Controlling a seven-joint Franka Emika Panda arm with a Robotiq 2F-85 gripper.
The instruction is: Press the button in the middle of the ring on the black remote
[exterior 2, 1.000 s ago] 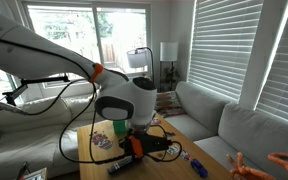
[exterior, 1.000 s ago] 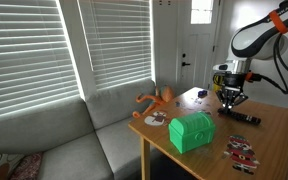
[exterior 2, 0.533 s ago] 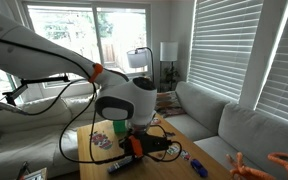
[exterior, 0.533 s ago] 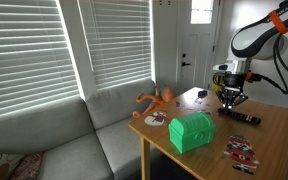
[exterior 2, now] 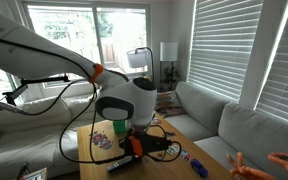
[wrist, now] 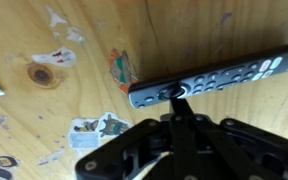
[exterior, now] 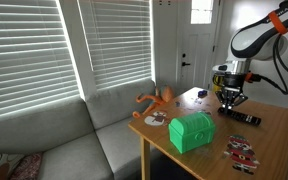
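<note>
The black remote (wrist: 219, 77) lies flat on the wooden table, slanting across the wrist view, its ring end at the left. It also shows in an exterior view (exterior: 241, 117) and, mostly hidden behind the wrist, in an exterior view (exterior 2: 159, 149). My gripper (wrist: 177, 95) is shut, its joined fingertips touching the round ring pad near the remote's left end. In an exterior view the gripper (exterior: 231, 99) points straight down over the remote. The button itself is hidden under the fingertips.
A green chest (exterior: 192, 131) stands near the table's front edge. An orange octopus toy (exterior: 156, 99) lies at the far corner. Red-white-black patterned flat pieces (exterior: 241, 150) lie on the table. Stickers (wrist: 96, 129) dot the wood. A grey sofa (exterior: 64, 140) stands beside the table.
</note>
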